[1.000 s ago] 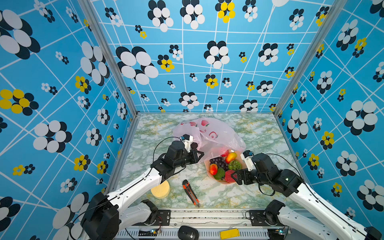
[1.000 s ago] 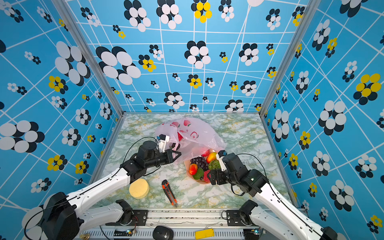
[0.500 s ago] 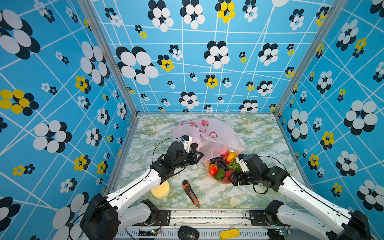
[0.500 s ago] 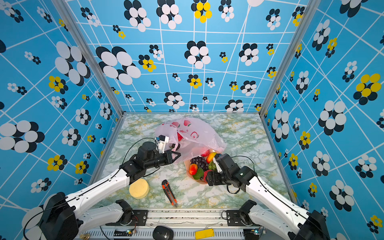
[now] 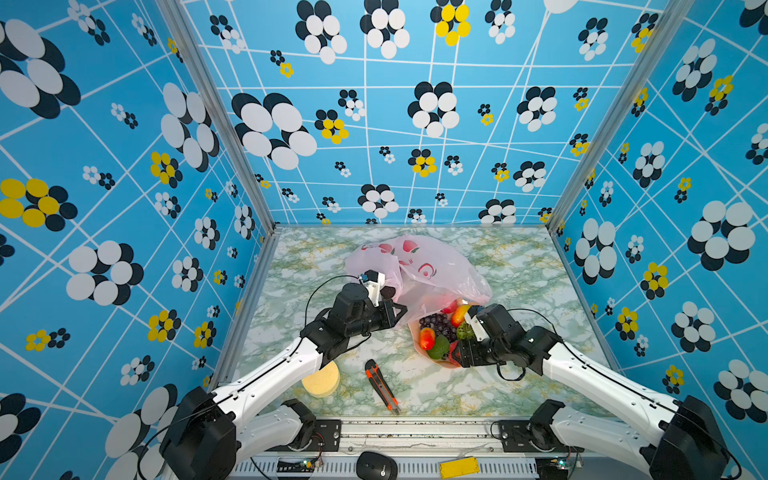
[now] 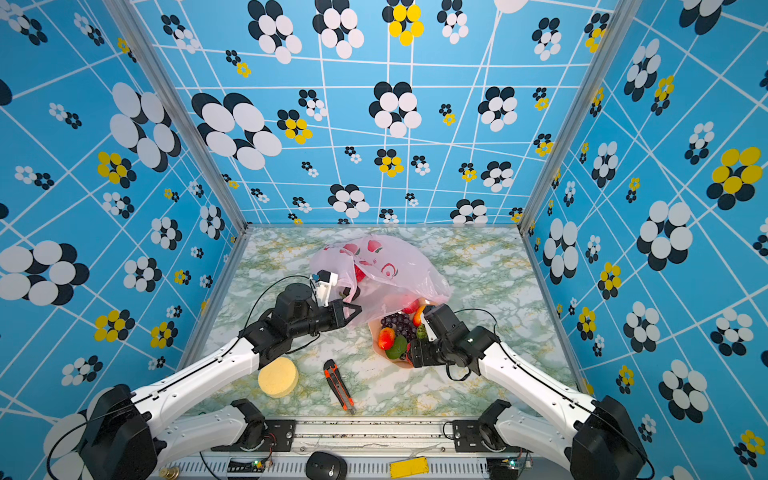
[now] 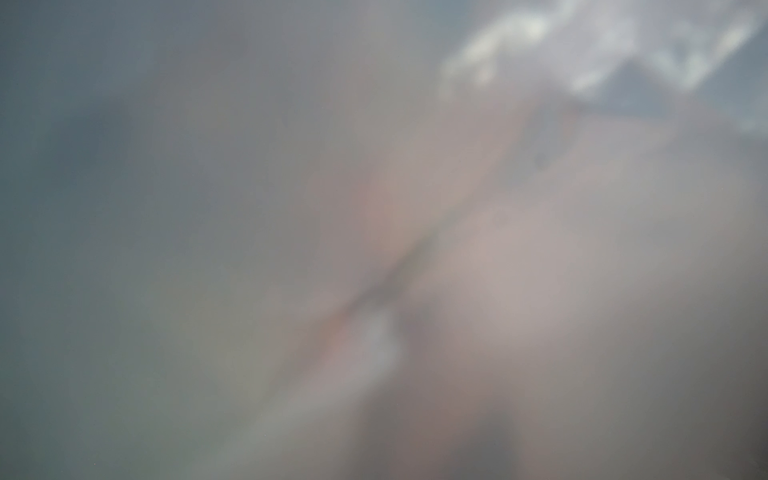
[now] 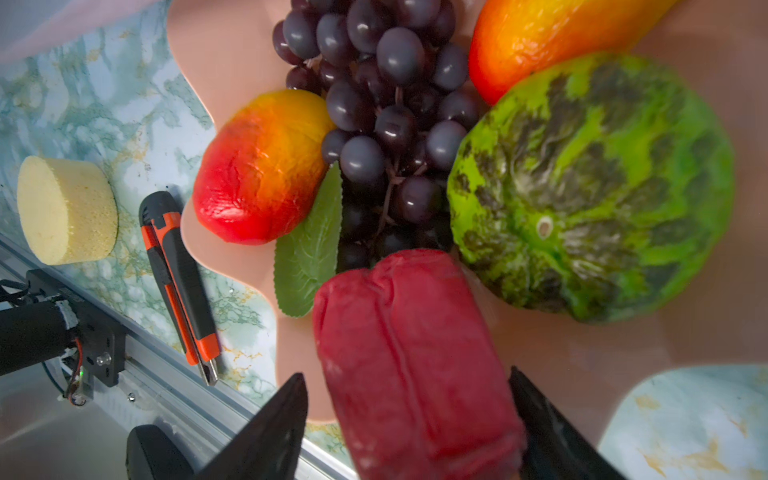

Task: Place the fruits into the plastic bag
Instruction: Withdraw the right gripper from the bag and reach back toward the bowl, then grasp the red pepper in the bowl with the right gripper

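The pale pink plastic bag lies crumpled at mid table, its near edge raised. My left gripper is shut on that edge. The left wrist view is only a blur of bag film. The fruits fill a pink bowl: purple grapes, a yellow-red mango, a mottled green fruit and a dark red fruit. My right gripper is low over the bowl's near side, jaws open either side of the red fruit, with a gap on one side.
A pale yellow sponge disc and an orange-black utility knife lie on the marble tabletop between the arms, near the front rail. Patterned blue walls close in three sides of the table.
My right gripper has moved in over the bowl's near side and its jaws have narrowed around the dark red fruit. The left arm and the bag have not moved.
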### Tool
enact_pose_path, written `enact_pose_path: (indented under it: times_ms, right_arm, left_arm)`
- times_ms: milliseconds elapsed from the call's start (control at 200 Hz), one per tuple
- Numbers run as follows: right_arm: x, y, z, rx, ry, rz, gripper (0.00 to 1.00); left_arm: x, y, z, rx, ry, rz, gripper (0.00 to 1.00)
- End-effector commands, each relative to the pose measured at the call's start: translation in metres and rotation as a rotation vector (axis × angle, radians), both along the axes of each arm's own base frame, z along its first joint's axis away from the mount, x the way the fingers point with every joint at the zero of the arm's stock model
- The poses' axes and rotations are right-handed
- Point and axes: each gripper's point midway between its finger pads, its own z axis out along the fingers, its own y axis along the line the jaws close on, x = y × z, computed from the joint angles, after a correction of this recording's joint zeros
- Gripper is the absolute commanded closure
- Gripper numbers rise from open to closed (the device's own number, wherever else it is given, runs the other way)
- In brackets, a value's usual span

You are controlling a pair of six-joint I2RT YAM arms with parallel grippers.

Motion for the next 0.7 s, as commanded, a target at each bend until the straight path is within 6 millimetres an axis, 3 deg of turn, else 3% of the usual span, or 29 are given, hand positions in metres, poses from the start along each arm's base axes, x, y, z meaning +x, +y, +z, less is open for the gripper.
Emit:
enact_pose_path:
  times_ms: [0,330,695]
  right_arm:
    - [0.004,0.005,0.005,0.022,-0.014,0.010,0.32]
    - [0.007,-0.002,0.023,0.014,-0.068,0.000,0.56]
    - [0.009,-0.004,0.060,0.081,-0.152,-0.043,0.58]
  left_arm:
    - [-0.002,-0.003,0.000,-0.004,-0.008,-0.008,1.00]
    - [-0.002,-0.003,0.000,-0.006,-0.009,-0.009,1.00]
    - [-0.003,-0.002,0.001,-0.013,-0.010,-0.010,1.00]
